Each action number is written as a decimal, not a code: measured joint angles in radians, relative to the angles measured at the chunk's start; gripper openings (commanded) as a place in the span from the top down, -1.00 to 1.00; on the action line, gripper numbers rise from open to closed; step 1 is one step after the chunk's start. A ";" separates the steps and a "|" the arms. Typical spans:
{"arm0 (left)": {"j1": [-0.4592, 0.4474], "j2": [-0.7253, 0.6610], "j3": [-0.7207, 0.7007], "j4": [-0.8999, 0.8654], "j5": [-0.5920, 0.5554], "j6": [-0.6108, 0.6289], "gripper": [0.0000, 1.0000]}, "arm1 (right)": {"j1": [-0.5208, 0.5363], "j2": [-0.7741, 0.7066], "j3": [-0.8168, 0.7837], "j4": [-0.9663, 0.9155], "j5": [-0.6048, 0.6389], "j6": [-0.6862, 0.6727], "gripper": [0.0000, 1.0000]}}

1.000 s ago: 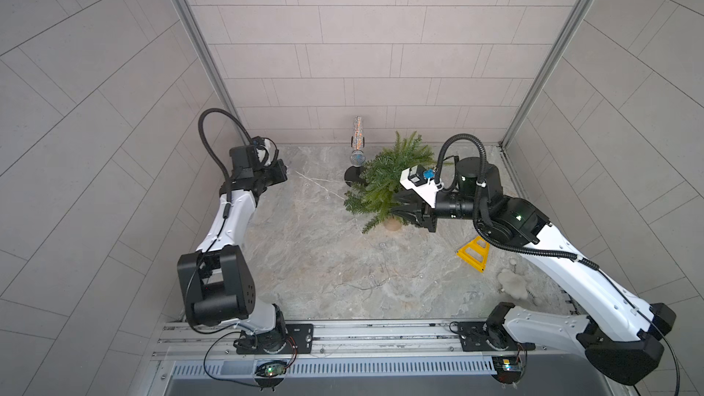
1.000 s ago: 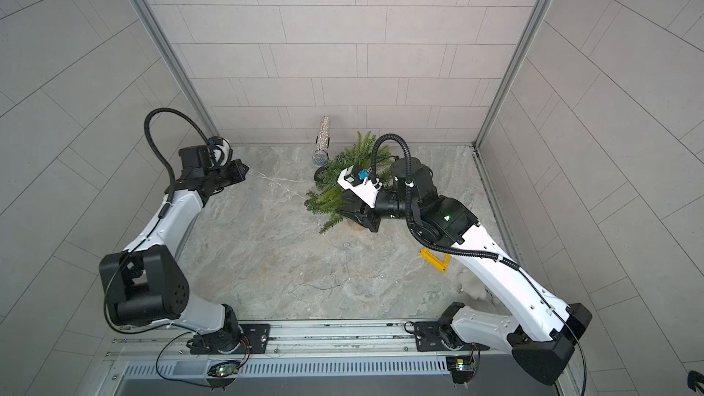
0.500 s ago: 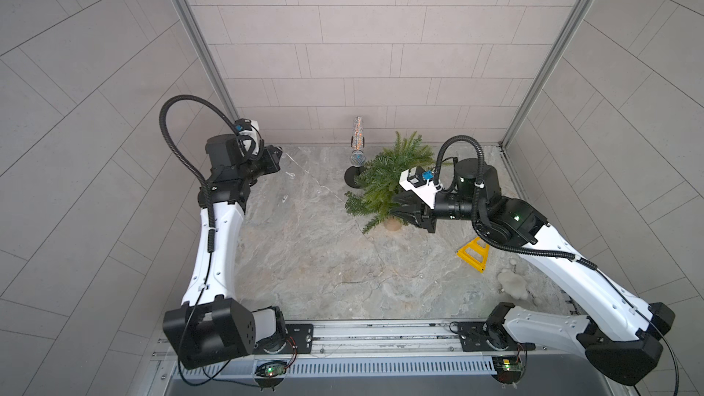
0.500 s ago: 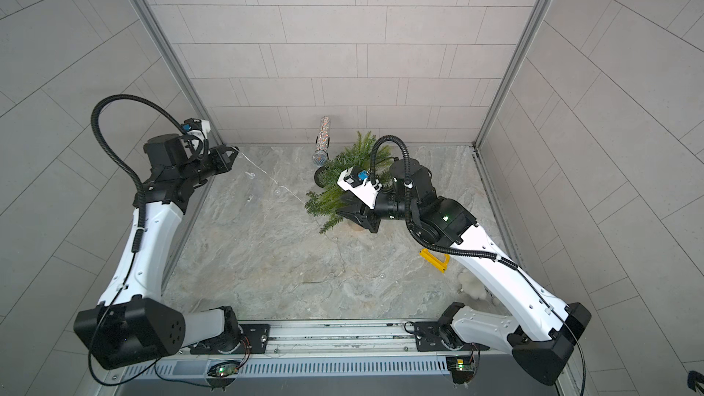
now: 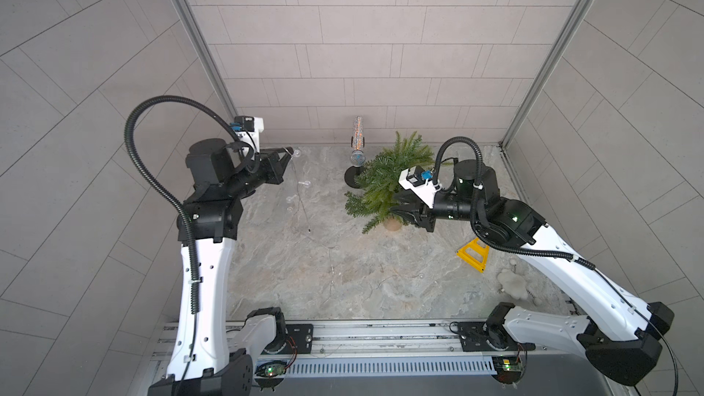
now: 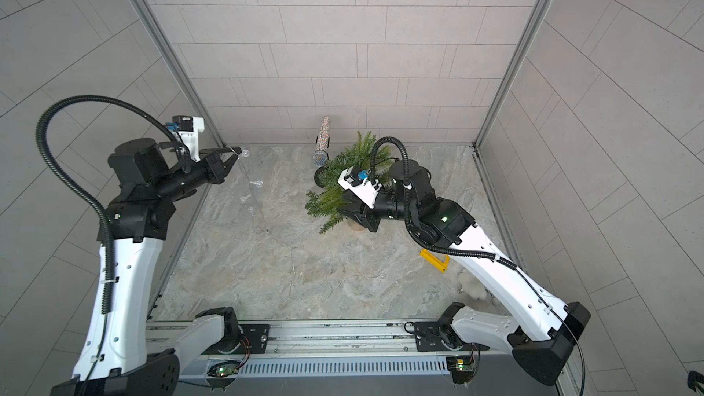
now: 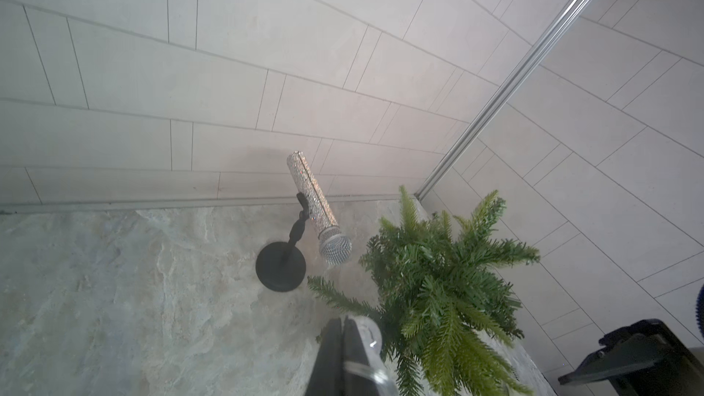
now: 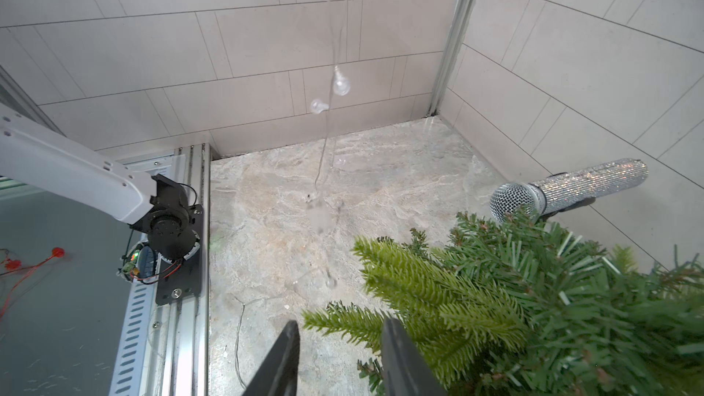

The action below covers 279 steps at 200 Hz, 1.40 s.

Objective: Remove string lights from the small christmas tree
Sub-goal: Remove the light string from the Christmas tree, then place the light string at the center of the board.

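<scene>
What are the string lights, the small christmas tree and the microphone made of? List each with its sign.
The string lights: thin silvery wire, probably metal; bulbs see-through, so clear plastic or glass.
The small christmas tree: uniform matte green needles, likely plastic; its tan round base looks wooden.
The microphone: sparkling body, seemingly rhinestone-covered; woven silver head, likely metal mesh.

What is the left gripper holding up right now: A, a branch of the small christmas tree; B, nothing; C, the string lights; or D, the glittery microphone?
C: the left gripper is shut on the string lights, whose thin wire and clear bulbs hang below it.
</scene>
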 measured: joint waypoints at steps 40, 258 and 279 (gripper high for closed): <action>-0.101 -0.004 -0.232 0.028 -0.023 -0.049 0.99 | -0.048 -0.071 -0.112 0.026 0.150 0.084 0.22; -0.230 -0.005 -0.726 0.322 -0.276 -0.236 0.80 | -0.660 0.124 -0.903 0.923 0.905 0.331 0.16; -0.231 0.014 -0.730 0.328 -0.285 -0.244 0.79 | -0.667 0.210 -0.909 0.993 0.872 0.325 0.16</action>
